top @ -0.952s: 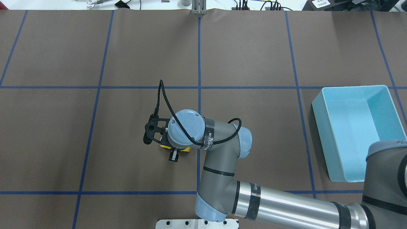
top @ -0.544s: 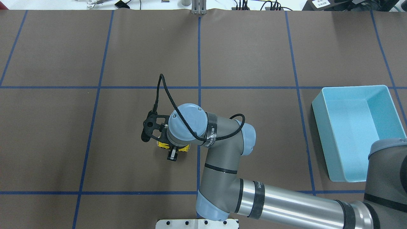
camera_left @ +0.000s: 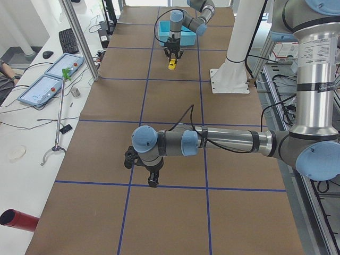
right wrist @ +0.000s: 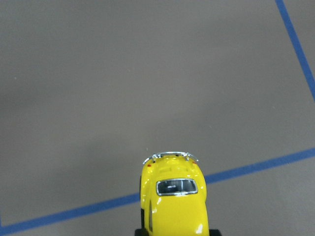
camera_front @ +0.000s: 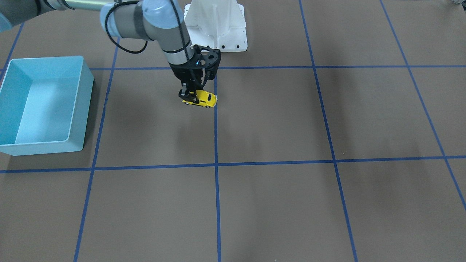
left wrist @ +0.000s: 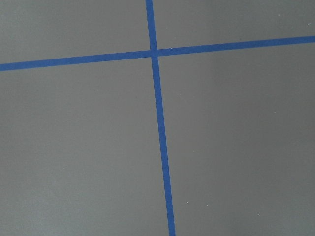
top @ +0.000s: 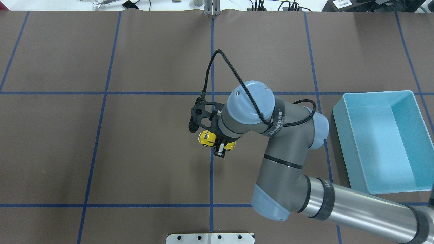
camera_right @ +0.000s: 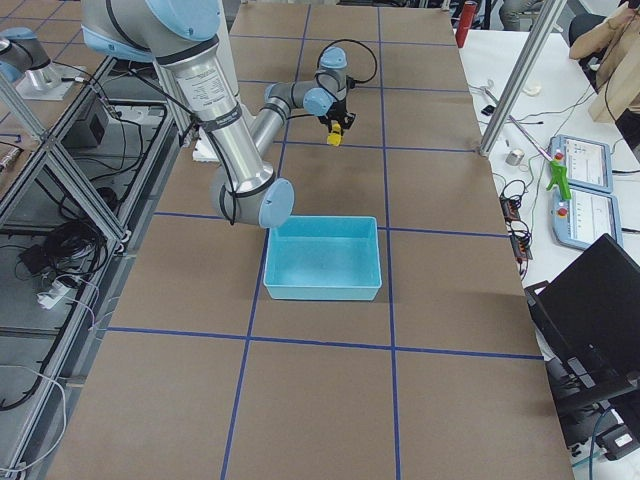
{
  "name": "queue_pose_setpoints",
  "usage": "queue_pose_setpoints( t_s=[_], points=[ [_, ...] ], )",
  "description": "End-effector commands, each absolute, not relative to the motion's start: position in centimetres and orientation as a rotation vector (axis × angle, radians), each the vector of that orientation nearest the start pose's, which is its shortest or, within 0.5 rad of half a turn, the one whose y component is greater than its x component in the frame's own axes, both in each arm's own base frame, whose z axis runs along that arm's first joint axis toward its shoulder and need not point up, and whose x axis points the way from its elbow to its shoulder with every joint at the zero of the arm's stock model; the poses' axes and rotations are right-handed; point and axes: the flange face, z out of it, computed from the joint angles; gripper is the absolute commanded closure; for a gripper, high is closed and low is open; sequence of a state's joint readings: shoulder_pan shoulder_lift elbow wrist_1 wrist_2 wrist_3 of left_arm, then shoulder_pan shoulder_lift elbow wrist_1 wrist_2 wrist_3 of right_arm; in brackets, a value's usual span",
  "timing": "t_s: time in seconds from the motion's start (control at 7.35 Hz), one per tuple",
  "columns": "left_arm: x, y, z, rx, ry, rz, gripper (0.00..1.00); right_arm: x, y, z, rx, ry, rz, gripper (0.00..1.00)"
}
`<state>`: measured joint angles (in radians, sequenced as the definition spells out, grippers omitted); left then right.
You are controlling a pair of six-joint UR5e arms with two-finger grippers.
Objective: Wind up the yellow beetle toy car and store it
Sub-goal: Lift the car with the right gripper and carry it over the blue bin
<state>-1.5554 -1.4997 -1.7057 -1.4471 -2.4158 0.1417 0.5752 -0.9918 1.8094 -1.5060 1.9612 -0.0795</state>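
Observation:
The yellow beetle toy car [top: 206, 138] is gripped across its body by my right gripper [top: 219, 146], which is shut on it and holds it above the brown table near the centre blue line. It also shows in the front view [camera_front: 201, 98], in the right wrist view [right wrist: 174, 206] and, small, in both side views [camera_left: 172, 65] [camera_right: 337, 134]. The light blue bin [top: 342, 149] stands empty to the right of the held car. My left gripper [camera_left: 153, 180] shows only in the left side view, high over the table; I cannot tell whether it is open or shut.
Blue tape lines [top: 212, 61] divide the table into squares. The white robot base plate [camera_front: 215, 25] stands at the robot's edge. The bin also shows in the front view [camera_front: 83, 105]. The left wrist view shows only bare table and a tape crossing [left wrist: 153, 51].
My right arm has swung to the right and away from the robot, carrying the yellow car from left of the centre line to on it, closer to the bin.

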Motion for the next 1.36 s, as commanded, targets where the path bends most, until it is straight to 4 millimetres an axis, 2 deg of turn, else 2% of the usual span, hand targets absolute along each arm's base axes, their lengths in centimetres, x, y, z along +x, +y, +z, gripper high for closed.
queue_pose_setpoints(
  t_s=[0.0,0.14,0.41,0.54,0.68,0.82,0.95,1.09,1.22],
  points=[
    [-5.3,-45.6,63.6,-0.003,0.826,0.128,0.0,-37.8,-46.8,27.6,0.638,-0.73,-1.143,1.0],
    [-5.3,-46.0,63.5,-0.003,0.823,0.13,0.0,-33.7,-46.9,31.3,0.619,-0.704,-1.154,1.0],
    [-5.3,-45.6,63.6,-0.007,0.822,0.131,0.0,-25.3,-47.1,38.8,0.592,-0.671,-1.221,1.0],
    [-5.3,-45.9,63.3,0.005,0.821,0.139,0.0,-21.0,-47.2,41.2,0.603,-0.685,-1.263,1.0],
    [-5.2,-45.9,63.4,0.003,0.821,0.142,0.0,-16.7,-45.4,43.4,0.614,-0.694,-1.296,1.0],
    [-5.2,-46.0,63.5,0.001,0.818,0.141,0.0,-14.1,-41.8,45.6,0.605,-0.69,-1.315,1.0],
    [-5.2,-46.0,63.2,0.007,0.809,0.146,0.0,-12.7,-39.1,49.6,0.661,-0.678,-1.349,1.0],
    [-5.2,-46.0,63.2,0.007,0.809,0.146,0.0,-12.2,-38.0,54.0,0.718,-0.668,-1.363,1.0],
    [-5.2,-46.1,63.0,0.013,0.81,0.149,0.0,-12.5,-38.3,57.1,0.746,-0.669,-1.369,1.0]
  ],
)
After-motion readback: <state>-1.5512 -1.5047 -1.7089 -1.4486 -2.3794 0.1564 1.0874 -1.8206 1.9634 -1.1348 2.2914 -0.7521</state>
